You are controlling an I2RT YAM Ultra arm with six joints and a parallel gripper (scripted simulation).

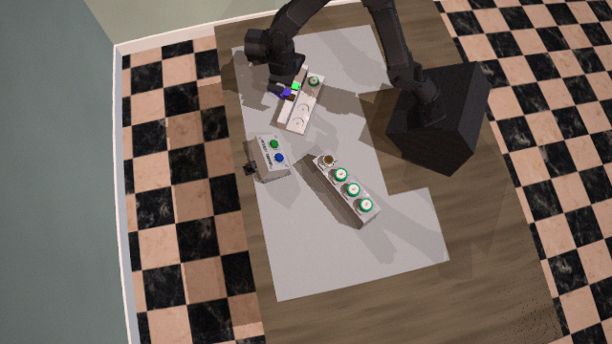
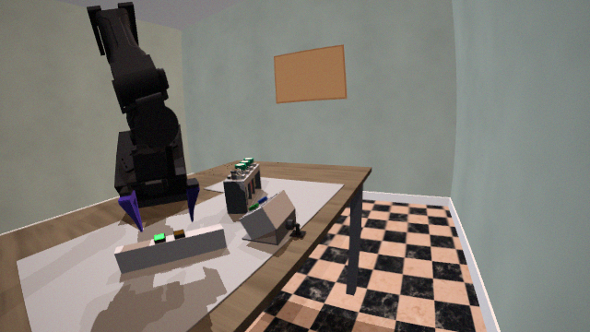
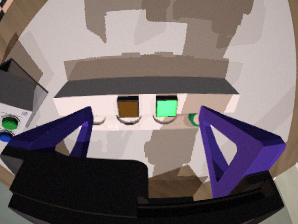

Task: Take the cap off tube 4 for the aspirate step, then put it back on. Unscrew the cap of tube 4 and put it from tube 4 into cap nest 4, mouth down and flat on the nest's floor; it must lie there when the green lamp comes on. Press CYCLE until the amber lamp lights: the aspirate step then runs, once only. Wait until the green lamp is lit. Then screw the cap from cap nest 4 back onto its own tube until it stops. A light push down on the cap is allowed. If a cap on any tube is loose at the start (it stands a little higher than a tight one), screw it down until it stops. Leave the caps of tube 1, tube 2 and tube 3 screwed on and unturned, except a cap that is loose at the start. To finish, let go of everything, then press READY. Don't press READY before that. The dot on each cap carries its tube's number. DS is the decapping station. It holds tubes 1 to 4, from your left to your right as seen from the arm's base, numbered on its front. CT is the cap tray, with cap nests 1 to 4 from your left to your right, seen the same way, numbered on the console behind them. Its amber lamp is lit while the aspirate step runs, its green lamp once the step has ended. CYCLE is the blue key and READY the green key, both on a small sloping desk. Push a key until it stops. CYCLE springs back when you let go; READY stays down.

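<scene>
Now the gripper [image 1: 285, 92] hangs fully open and empty over the tray's [image 1: 293, 125] console, green lamp [image 1: 295, 86] lit; the cap [image 1: 314, 81] sits in nest 4, toward two o'clock in the top view.

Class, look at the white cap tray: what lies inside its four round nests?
One green-ringed cap sits in the end nest of the cap tray. Two nests show bare floors. The arm and open gripper cover most of the remaining nest, so its contents cannot be seen.
</scene>
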